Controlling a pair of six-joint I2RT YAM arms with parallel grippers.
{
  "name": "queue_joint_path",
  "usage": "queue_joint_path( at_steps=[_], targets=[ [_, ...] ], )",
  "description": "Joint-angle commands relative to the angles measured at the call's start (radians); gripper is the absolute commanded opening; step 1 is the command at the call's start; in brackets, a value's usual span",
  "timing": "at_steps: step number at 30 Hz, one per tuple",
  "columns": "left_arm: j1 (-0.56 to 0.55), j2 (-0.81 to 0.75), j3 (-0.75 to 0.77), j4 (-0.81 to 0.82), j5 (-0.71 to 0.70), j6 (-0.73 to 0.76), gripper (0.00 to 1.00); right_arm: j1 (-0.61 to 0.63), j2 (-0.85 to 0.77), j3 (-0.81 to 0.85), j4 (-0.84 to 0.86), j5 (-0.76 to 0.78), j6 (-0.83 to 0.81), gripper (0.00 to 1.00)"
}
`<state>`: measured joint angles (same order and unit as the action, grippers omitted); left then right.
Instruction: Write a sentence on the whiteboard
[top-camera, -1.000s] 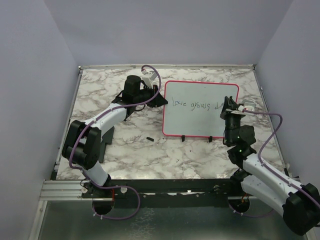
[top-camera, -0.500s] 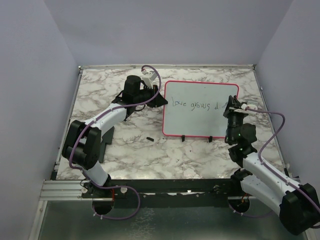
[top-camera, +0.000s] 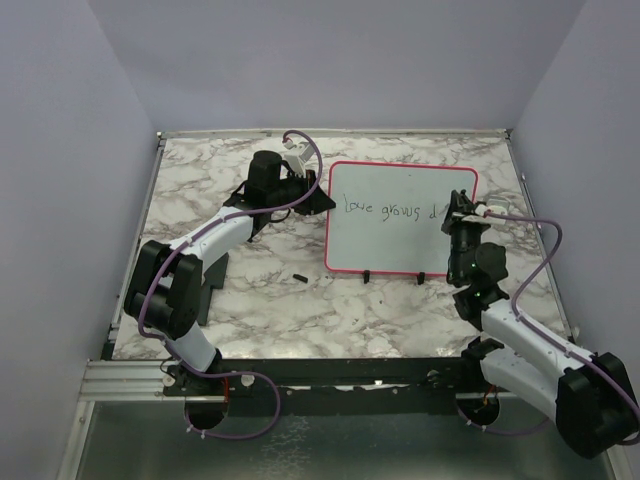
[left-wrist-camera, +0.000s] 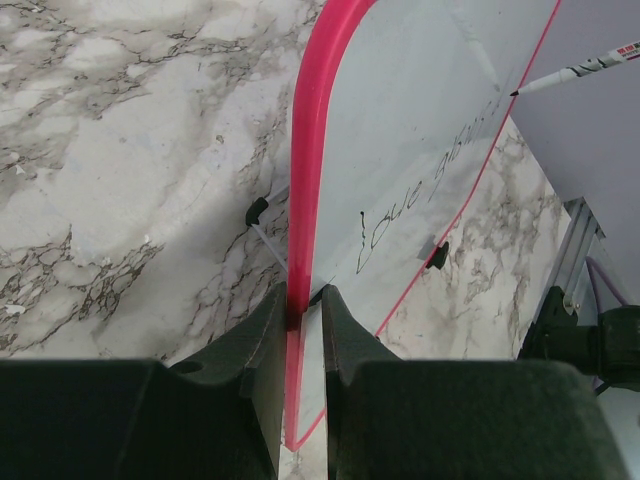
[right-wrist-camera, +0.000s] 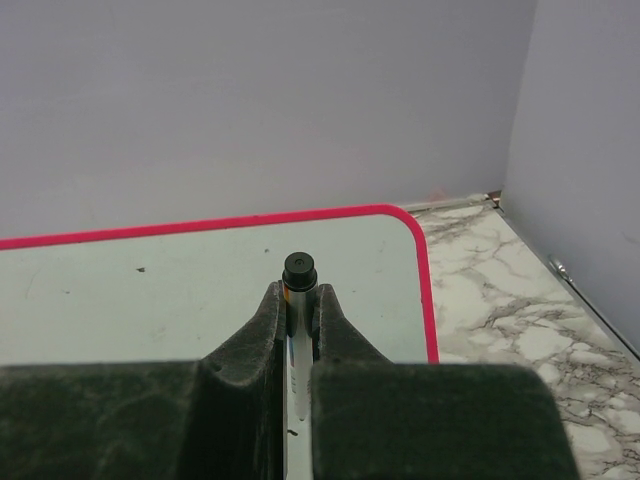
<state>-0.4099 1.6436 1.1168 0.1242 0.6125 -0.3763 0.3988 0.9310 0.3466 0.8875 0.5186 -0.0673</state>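
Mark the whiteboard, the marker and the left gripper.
whiteboard (top-camera: 400, 245), top view, bare white face.
marker (right-wrist-camera: 299, 268), right wrist view, black butt end.
left gripper (left-wrist-camera: 303, 298), left wrist view, between fingertips at frame.

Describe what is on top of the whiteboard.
Dark handwriting, "Love grows d", and the marker shut in the right claw. That claw covers the whiteboard beneath it, so further letters cannot be seen.

Just a marble-look tabletop (top-camera: 330, 310) boxed in by pale purple walls (top-camera: 60, 150), a tiny black bit (top-camera: 298, 276) lying loose, and a dark flat pad (top-camera: 210, 295) off left.
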Motion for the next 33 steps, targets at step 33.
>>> queue_joint_path(
  at_steps=[33],
  targets=[
    [0.005, -0.037, -0.003, -0.001, -0.035, 0.023, 0.00, -0.019, 0.087, 0.031, 0.027, -0.081, 0.008, 0.01]
  ],
)
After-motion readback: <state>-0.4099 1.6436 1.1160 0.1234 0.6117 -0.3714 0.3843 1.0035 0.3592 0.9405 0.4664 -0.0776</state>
